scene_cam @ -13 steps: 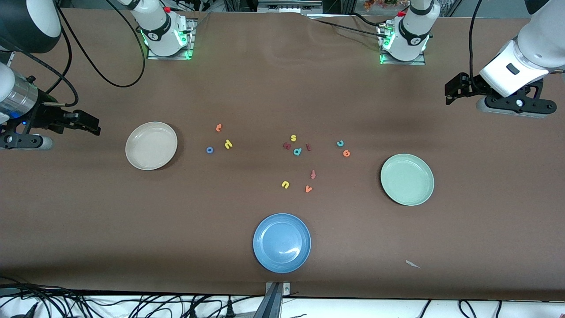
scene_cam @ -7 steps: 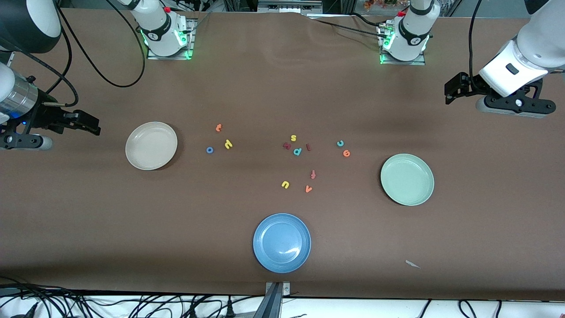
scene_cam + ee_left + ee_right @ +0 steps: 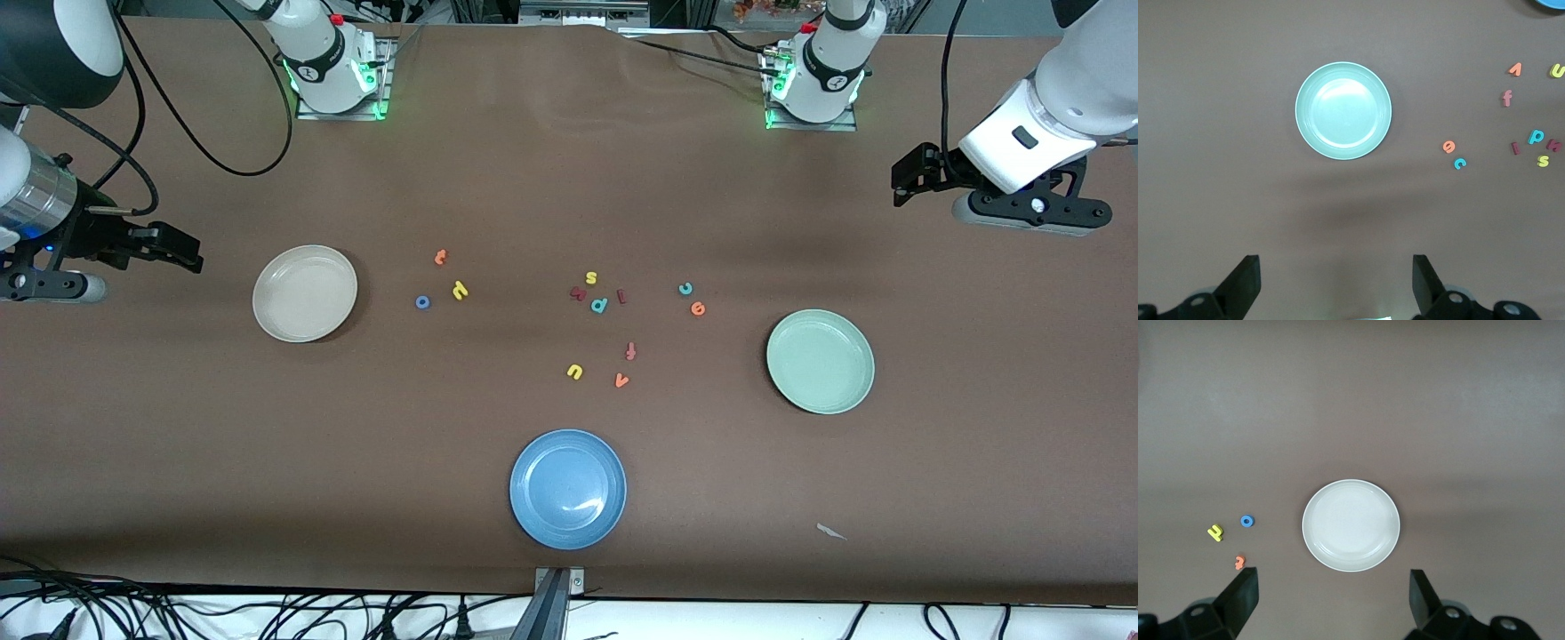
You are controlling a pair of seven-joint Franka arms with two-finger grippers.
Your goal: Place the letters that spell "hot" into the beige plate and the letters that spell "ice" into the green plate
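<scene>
The beige plate point(image 3: 305, 293) point(image 3: 1351, 525) lies empty toward the right arm's end. Beside it on the table are the orange t point(image 3: 440, 258), yellow h point(image 3: 459, 290) and blue o point(image 3: 422, 302). The green plate point(image 3: 820, 361) point(image 3: 1343, 110) lies empty toward the left arm's end. Near it lie the teal c point(image 3: 685, 288), orange e point(image 3: 698, 308) and dark red i point(image 3: 621, 296). My right gripper point(image 3: 182, 249) point(image 3: 1333, 597) hangs open, off the beige plate's outer side. My left gripper point(image 3: 905, 178) point(image 3: 1335, 280) hangs open over bare table past the green plate.
A blue plate point(image 3: 567, 488) sits near the front edge. Spare letters lie mid-table: yellow s point(image 3: 591, 277), teal p point(image 3: 599, 305), red f point(image 3: 630, 350), yellow u point(image 3: 574, 372), orange v point(image 3: 621, 380). A paper scrap point(image 3: 830, 532) lies near the front.
The left gripper has drifted slightly sideways in the front view. The right arm, plates and letters have not moved.
</scene>
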